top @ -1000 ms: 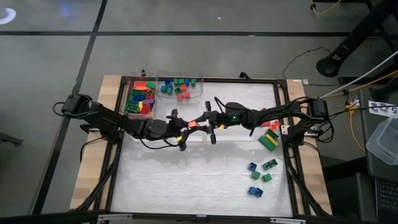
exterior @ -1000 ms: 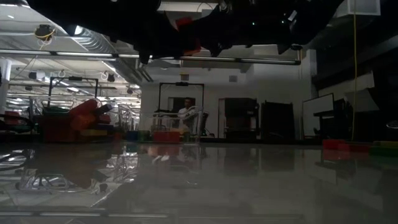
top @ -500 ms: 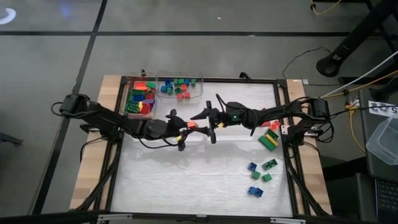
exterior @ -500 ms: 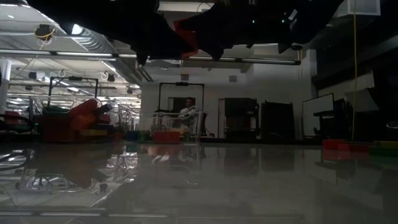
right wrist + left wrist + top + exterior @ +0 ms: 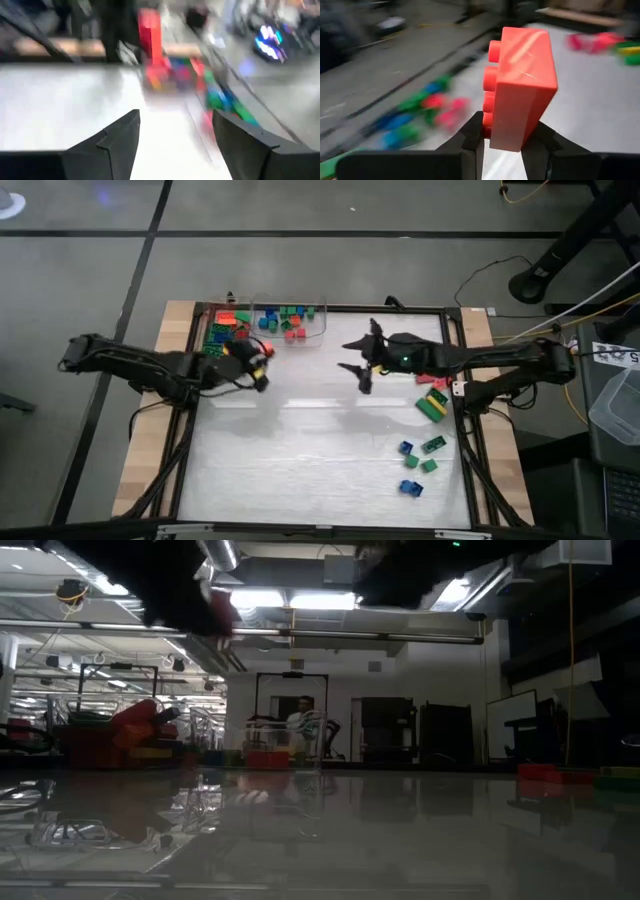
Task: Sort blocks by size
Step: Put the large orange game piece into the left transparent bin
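Table (image 5: 320,450), a white-topped work surface framed in black, carries two clear plastic trays at its far left corner: one (image 5: 213,345) piled with longer bricks, one (image 5: 290,320) beside it with short square ones. Loose studded plastic blocks (image 5: 420,460), green and blue, lie near the right edge. Left gripper (image 5: 258,352) hangs just beside the long-brick tray, fingers clamped on a red studded plastic brick (image 5: 520,95), its long axis standing across the fingers. That tray lies just left of the gripper, so the drop looks close. Right gripper (image 5: 362,360) hovers mid-table, jaws wide and empty, the nearer arm to the loose blocks.
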Tool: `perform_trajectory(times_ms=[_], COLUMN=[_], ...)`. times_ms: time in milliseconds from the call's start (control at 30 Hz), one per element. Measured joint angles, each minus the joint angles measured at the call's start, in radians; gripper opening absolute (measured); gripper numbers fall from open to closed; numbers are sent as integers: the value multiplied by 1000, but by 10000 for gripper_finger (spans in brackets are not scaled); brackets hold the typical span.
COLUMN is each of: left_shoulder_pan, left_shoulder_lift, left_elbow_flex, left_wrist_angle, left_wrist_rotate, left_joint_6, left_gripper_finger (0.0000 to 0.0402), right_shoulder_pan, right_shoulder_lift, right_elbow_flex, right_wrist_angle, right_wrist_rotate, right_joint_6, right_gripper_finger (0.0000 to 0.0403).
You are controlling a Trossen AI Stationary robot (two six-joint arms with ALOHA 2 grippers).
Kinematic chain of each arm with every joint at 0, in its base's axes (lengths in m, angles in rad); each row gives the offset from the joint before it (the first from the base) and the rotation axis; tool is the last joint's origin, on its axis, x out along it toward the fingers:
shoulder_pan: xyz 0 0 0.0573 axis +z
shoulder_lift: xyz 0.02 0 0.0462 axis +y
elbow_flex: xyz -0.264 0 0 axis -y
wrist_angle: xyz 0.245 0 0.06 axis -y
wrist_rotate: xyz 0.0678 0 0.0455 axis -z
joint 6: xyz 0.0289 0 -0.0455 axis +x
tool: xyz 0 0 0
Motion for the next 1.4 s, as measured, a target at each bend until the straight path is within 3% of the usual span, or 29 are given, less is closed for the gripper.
perform_trajectory(times_ms=[167, 400, 600, 900, 1033, 1133, 1233, 1400], left_shoulder_pan=[103, 268, 382, 493, 532, 548, 552, 552], left_shoulder_lift=[-135, -171, -156, -116, -88, -72, -66, -57], left_elbow_flex=[0, 0, 0, 0, 0, 0, 0, 0], left_wrist_angle=[-302, -593, -589, -536, -524, -524, -524, -526], left_wrist_rotate=[-107, -118, -117, -63, -12, -6, -6, -6], left_joint_6=[-154, -420, -438, -439, -433, -409, -395, -318], left_gripper_finger=[81, 94, 96, 97, 98, 98, 98, 98], right_shoulder_pan=[0, 0, 0, 0, -14, -39, -72, -125], right_shoulder_lift=[-82, -98, -95, -94, -94, -94, -94, -94], right_elbow_flex=[0, -1, -1, -1, -1, -7, -17, -40], right_wrist_angle=[-270, -599, -833, -1134, -1176, -1177, -1176, -1175], right_wrist_rotate=[41, -12, 2, 252, 283, 283, 275, 151], right_joint_6=[150, 312, 483, 867, 983, 953, 812, 649], right_gripper_finger=[248, 248, 248, 248, 248, 248, 248, 248])
